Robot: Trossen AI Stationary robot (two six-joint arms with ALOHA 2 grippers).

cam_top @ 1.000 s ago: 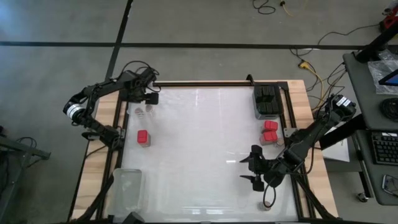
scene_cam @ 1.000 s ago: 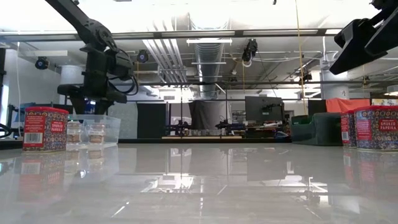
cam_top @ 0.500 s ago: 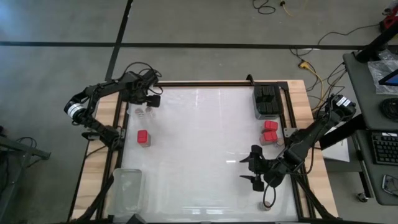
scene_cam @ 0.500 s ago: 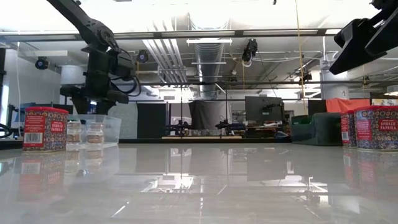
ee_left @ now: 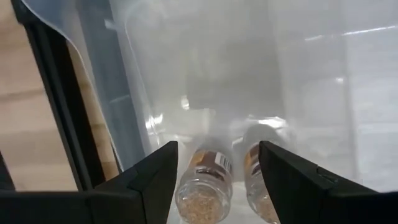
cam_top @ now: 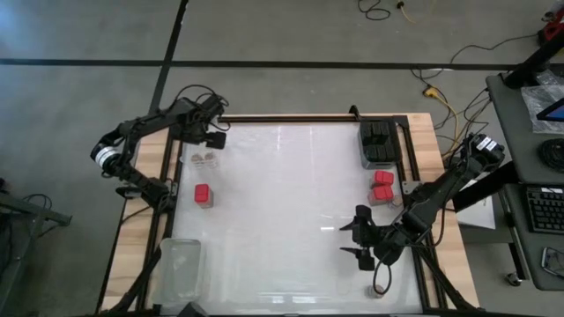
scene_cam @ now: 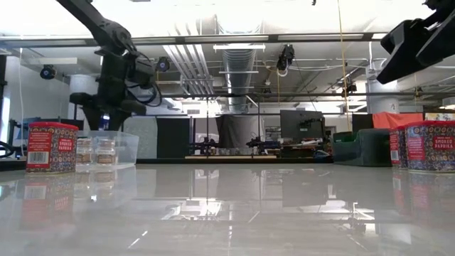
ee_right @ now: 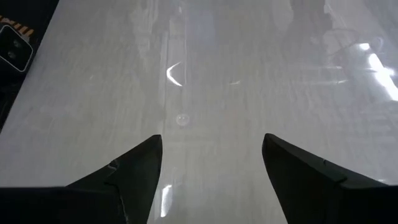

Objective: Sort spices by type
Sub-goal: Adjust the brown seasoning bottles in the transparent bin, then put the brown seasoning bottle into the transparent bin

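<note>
- The left hand [cam_top: 214, 139] hangs above the far left corner of the tabletop [cam_top: 291, 211], over a clear tray [scene_cam: 126, 146] holding 2 round tan-topped jars [cam_top: 204, 159]; its fingers [ee_left: 155, 177] stand apart with nothing between them, and the left wrist view looks down past them onto the 2 jars side by side below.
- In the low view the left hand sits clear above the tray, not touching the jars.
- 1 red square-topped tin [cam_top: 203, 194] stands alone on the left side of the tabletop, just nearer than the jars.
- 2 more red tins [cam_top: 382, 187] stand touching one another by the right edge.
- The black boxy containers [cam_top: 378, 139] sit grouped in the far right corner.
- The right hand [cam_top: 355, 240] hovers over bare tabletop at the near right, fingers [ee_right: 140, 168] spread wide and empty.
- A second clear tray [cam_top: 179, 264] lies at the near left corner.
</note>
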